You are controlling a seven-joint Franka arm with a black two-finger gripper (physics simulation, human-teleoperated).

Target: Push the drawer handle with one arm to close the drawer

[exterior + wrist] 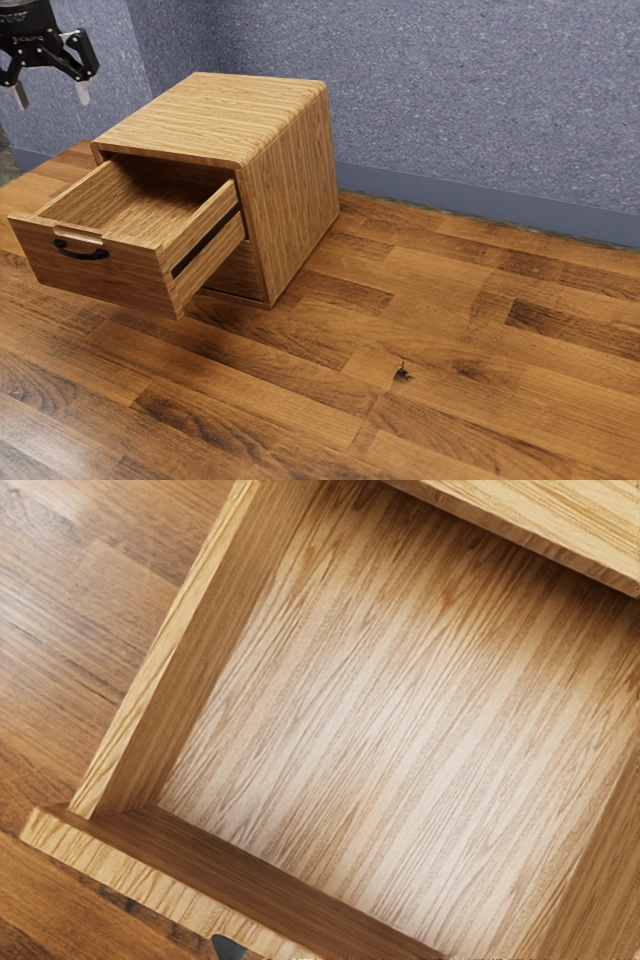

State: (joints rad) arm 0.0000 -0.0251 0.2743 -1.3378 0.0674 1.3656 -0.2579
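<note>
The tool (52,92) hangs, fingers apart, above the extended drawer (110,280); below it, the handle (82,252) faces outward, presumably to receive the closing push.

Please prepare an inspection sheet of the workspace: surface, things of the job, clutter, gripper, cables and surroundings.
Surface: wood-plank flooring, with a small dark mark; I cannot tell whether it is grain or damage.
Job's things: wooden cabinet upright; its upper drawer pulled out, dark curved handle on the front.
Clutter: nothing seen.
Gripper: open, raised, apart from the handle.
Cables: nothing seen.
Surroundings: speckled blue-grey wall behind the cabinet, with a plain skirting strip along its foot.
</note>
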